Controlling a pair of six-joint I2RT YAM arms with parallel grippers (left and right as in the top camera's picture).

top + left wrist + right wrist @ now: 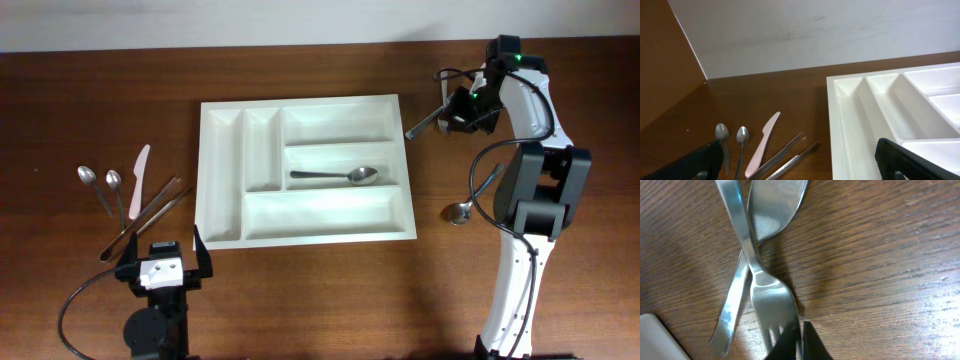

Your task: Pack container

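The white five-compartment container (226, 180) lies mid-table, with one steel spoon (340, 176) in its middle wide slot. The container's left part shows in the left wrist view (840, 130). My right gripper (458, 110) is just past the container's far right corner. In the right wrist view its fingers (800, 342) are closed on the tines of a steel fork (767, 300), which crosses a second steel utensil (732, 305) on the wood. My left gripper (165, 262) is open and empty near the front edge, left of the container; it also shows in the left wrist view (800, 162).
Left of the container lie two spoons (100, 185), a pink knife (137, 180) and steel tongs (145, 215); they also show in the left wrist view, the tongs (785, 157) nearest. Another spoon (462, 210) lies by the right arm's base (535, 200).
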